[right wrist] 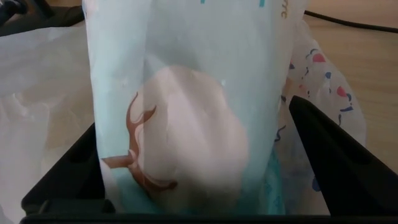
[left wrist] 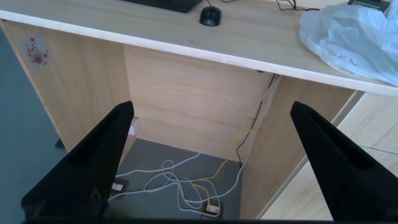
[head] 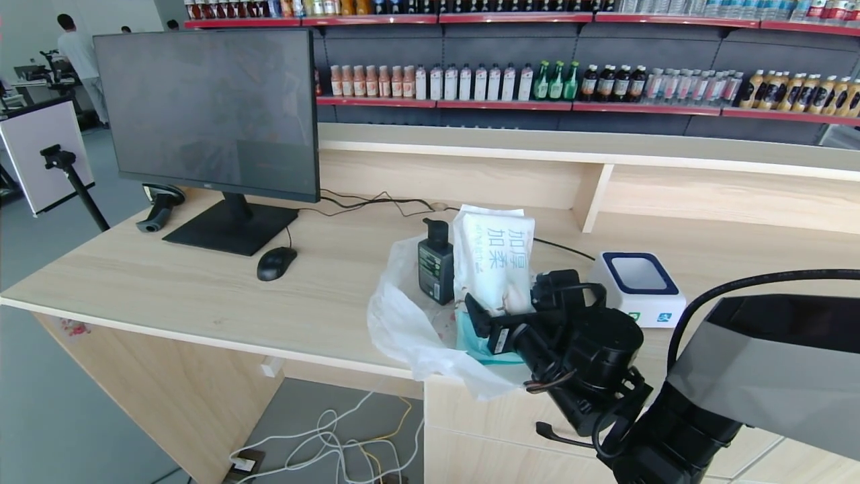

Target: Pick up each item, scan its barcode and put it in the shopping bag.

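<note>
White tissue pack [right wrist: 180,68], inside spread right claw [right wrist: 194,115]

Wooden counter [head: 168,282] bears monitor [head: 208,107], mouse [head: 276,262], handheld scanner [head: 158,205], shopping bag [head: 403,323] and scanner box [head: 639,279].

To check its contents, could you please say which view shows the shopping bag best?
The head view: most of the shopping bag sits on the desk, a bottle and tissue pack standing in it. The left wrist view shows its crumpled side; the right wrist view, film beside the pack.
</note>
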Robot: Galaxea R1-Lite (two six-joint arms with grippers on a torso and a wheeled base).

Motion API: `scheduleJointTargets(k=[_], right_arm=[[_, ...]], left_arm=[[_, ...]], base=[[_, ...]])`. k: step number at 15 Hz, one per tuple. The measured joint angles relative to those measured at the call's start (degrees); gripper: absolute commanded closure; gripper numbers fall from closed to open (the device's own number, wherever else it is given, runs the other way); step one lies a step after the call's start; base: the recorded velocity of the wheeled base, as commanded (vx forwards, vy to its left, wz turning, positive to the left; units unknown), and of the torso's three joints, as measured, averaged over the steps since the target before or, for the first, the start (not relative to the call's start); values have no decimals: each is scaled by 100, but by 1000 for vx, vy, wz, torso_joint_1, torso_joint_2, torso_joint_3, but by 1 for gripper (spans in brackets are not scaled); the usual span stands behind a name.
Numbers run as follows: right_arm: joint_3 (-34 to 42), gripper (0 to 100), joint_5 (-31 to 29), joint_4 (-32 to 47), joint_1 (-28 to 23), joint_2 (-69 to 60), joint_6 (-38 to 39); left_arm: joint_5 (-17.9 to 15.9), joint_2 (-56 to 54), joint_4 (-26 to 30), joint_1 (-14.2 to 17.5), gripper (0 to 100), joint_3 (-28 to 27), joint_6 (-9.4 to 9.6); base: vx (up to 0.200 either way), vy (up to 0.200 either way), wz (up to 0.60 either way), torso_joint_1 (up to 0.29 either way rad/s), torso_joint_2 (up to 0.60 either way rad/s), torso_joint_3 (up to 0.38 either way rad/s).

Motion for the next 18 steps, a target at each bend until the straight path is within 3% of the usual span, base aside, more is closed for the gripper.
scheduleJointTargets(k=[18], right_arm=[[185, 0, 0, -38, -279, -430, -28]], left_arm=[[0, 0, 2, 0, 0, 0, 7]], base=[[0, 0, 0, 0, 0, 0]])
